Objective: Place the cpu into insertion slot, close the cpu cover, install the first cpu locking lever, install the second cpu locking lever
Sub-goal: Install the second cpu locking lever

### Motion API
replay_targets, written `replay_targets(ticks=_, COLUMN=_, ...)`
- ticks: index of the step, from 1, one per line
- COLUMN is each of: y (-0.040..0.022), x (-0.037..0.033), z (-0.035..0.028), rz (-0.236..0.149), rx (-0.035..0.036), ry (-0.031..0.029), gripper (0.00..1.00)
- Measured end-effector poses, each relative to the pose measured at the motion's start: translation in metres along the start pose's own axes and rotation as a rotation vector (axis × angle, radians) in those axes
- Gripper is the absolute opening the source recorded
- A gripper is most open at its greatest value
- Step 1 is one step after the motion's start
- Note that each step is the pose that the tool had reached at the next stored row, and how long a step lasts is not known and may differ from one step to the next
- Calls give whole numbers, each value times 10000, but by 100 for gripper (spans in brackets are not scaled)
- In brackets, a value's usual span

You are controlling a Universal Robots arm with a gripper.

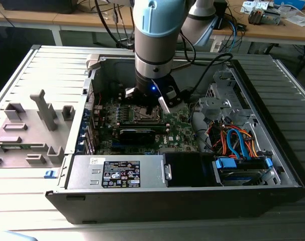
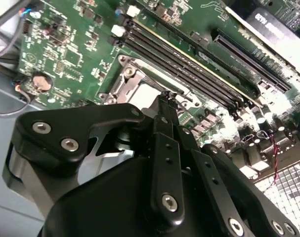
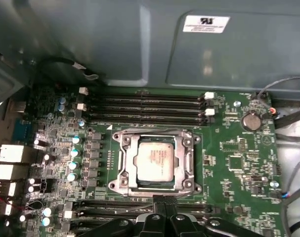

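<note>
In the exterior view, the gripper (image 1: 151, 102) hangs inside the open computer case (image 1: 242, 193), just above the insertion slot (image 1: 143, 114) on the green board (image 1: 180, 125).

In the second wrist view, the fingers (image 2: 164, 106) are pressed together, holding nothing, their tips at the socket's edge beside the cpu (image 2: 144, 97).

In the first wrist view, the cpu (image 3: 156, 159) lies seated in the insertion slot, the cpu cover (image 3: 124, 163) closed around it. The closed fingertips (image 3: 163, 201) sit at the cover's near rim.
</note>
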State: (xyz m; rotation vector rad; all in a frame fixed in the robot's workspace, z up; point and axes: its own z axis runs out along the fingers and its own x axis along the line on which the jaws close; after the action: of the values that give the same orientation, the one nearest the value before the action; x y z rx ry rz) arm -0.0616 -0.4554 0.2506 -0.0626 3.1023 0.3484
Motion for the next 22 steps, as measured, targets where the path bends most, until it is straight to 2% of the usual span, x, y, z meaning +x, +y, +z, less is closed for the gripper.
replay_targets(ticks=5, y=-31, x=128, z=47, rz=0, rx=1, ry=0, gripper=11)
replay_targets(ticks=11, y=-70, x=207, z=110, rz=0, rx=1, ry=0, gripper=11)
replay_targets(ticks=15, y=-86, x=285, z=193, rz=-1, rx=0, ry=1, gripper=11)
replay_targets(ticks=17, y=-95, x=299, z=234, rz=-4, rx=0, ry=2, gripper=11)
replay_targets(ticks=22, y=-107, x=320, z=296, rz=-16, rx=-74, ry=-1, gripper=11)
